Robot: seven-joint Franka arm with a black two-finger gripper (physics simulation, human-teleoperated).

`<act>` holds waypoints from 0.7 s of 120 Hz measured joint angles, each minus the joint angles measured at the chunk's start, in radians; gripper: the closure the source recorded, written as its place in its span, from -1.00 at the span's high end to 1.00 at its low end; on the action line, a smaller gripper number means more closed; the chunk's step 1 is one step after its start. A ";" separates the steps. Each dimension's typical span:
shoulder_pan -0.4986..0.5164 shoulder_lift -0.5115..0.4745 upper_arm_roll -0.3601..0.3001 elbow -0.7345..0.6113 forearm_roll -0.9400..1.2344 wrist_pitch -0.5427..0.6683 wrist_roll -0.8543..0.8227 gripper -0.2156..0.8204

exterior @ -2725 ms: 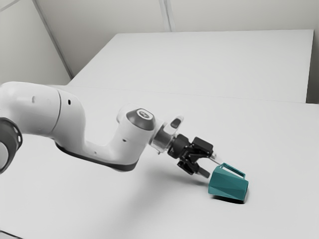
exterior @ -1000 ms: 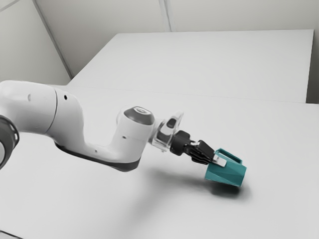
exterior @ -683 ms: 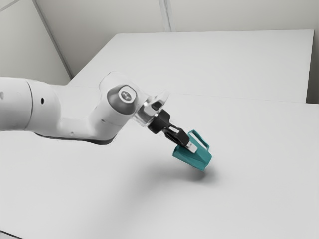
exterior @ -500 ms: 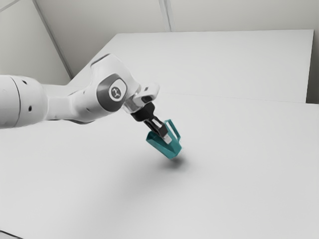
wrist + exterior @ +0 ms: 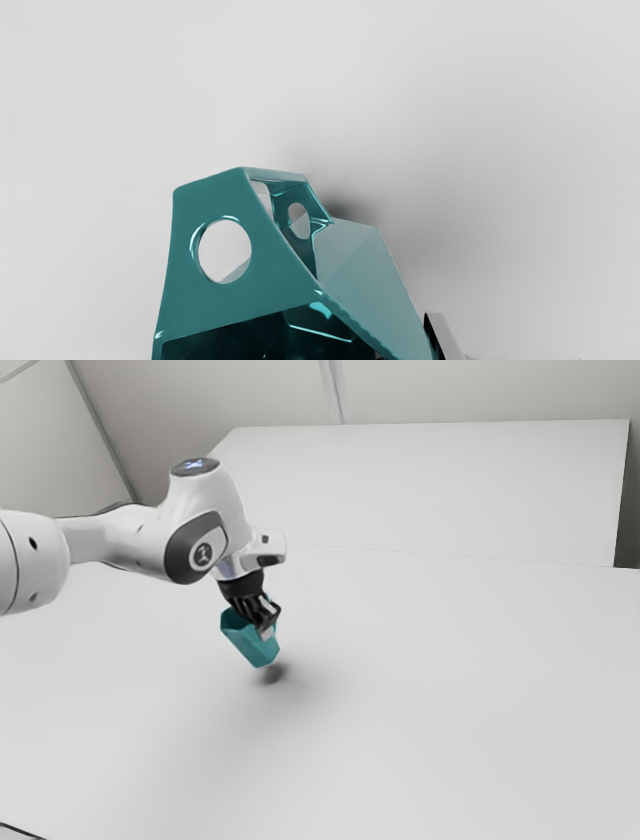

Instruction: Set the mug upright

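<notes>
The mug (image 5: 249, 644) hangs in the air in the gripper (image 5: 265, 628), tilted and not yet upright. Its long axis slants: the mouth (image 5: 234, 620) is raised toward the exterior view's left, and the base (image 5: 265, 659) sits lower, toward the exterior view's right. The body of the mug lies below the gripper and partly to the exterior view's left of it. I judge the coming move turns on that slant: the base wants swinging beneath the mouth until it sits level, then lowering to the desk (image 5: 450, 690). Set down at this angle, the mug could land on its base edge and tip.

The gripper is closed on the mug, with one fingertip (image 5: 440, 332) beside the outer wall; where the other one bears, I cannot tell.

The exterior view gives the height, with the shadow (image 5: 272, 674) on the desk apart from the base. The wrist view gives the handle (image 5: 272, 270), a broad band pierced by a round hole, and the dark inside of the mug beyond the rim (image 5: 345, 315), while the base's lean is hard to read there
</notes>
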 joint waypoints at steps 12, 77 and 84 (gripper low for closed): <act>0.000 -0.022 0.000 -0.039 0.013 0.019 -0.056 -0.86; -0.058 0.006 -0.001 -0.098 0.041 0.079 -0.242 -0.87; -0.064 0.014 -0.001 -0.100 0.045 0.088 -0.255 -0.86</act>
